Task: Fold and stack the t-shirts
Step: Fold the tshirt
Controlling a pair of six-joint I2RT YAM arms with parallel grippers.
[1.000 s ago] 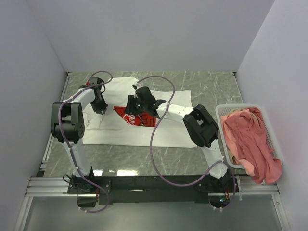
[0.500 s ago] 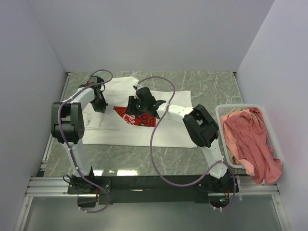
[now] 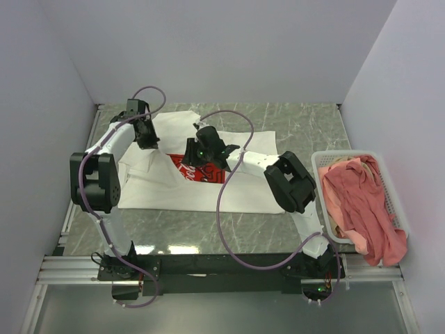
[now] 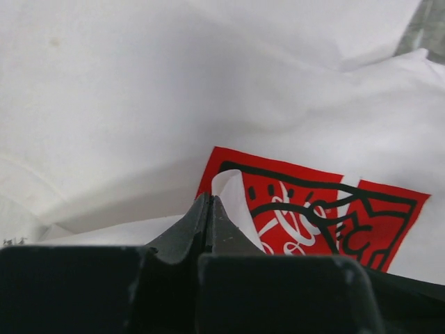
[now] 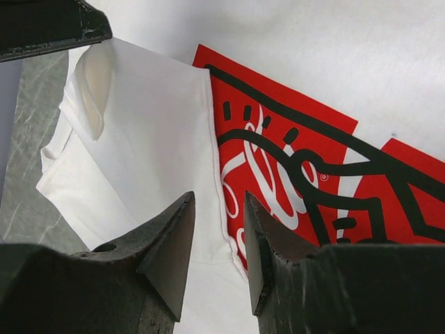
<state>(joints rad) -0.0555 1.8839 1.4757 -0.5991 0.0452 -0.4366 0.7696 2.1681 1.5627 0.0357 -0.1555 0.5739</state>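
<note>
One white shirt (image 3: 229, 191) lies spread on the tabletop (image 3: 306, 125), its red print (image 3: 201, 174) facing up and partly covered by a folded-over flap (image 5: 139, 139). I see my left claw (image 4: 208, 209) clamped on that flap's edge. My right claw (image 5: 219, 202) hangs part open over the print, holding nothing. Pink shirts (image 3: 365, 202) fill the basket (image 3: 320, 161).

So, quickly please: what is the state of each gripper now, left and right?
Left gripper: closed, pinching a fold of the white t-shirt.
Right gripper: open, holding nothing.
</note>
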